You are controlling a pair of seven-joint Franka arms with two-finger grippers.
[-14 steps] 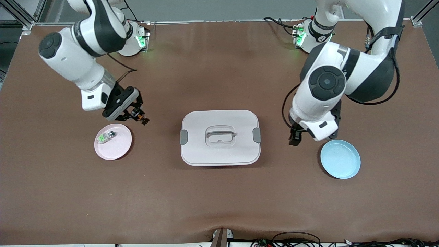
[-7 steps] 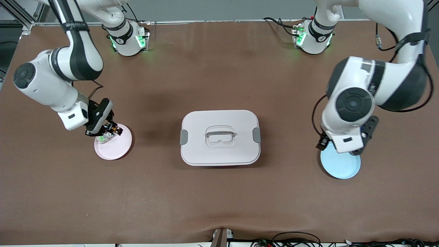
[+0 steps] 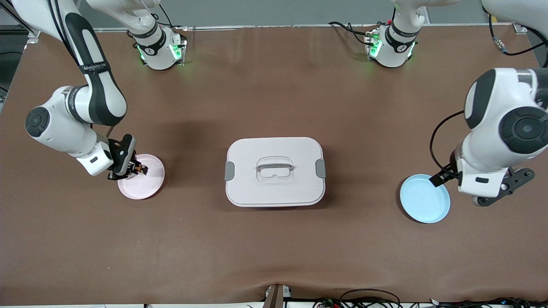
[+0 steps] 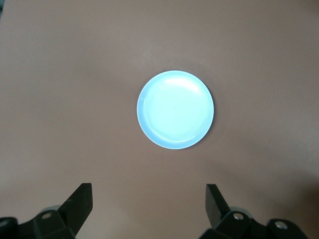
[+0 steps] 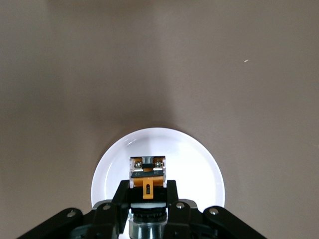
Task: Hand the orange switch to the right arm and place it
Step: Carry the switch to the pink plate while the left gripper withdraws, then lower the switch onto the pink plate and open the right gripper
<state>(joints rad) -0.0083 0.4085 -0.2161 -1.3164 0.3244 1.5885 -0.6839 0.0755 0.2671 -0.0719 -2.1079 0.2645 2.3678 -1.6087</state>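
Observation:
My right gripper (image 3: 136, 170) is shut on the orange switch (image 3: 141, 170), a tiny black block with an orange centre, and holds it low over the pink plate (image 3: 147, 185). In the right wrist view the switch (image 5: 147, 172) sticks out of the gripper (image 5: 147, 193) over the plate (image 5: 192, 159), which looks white there. The green-and-clear switch is hidden. My left gripper (image 3: 443, 178) is open and empty, in the air by the edge of the blue plate (image 3: 424, 199). In the left wrist view its fingers (image 4: 79, 200) stand wide apart, short of the plate (image 4: 175, 109).
A pale lidded box (image 3: 275, 171) with a handle and grey side clips stands mid-table between the two plates. The brown table mat (image 3: 274, 248) is bare nearer the front camera.
My right gripper has brought the orange switch down low over the pink plate, covering the green switch. My left arm has swung out toward its own end of the table.

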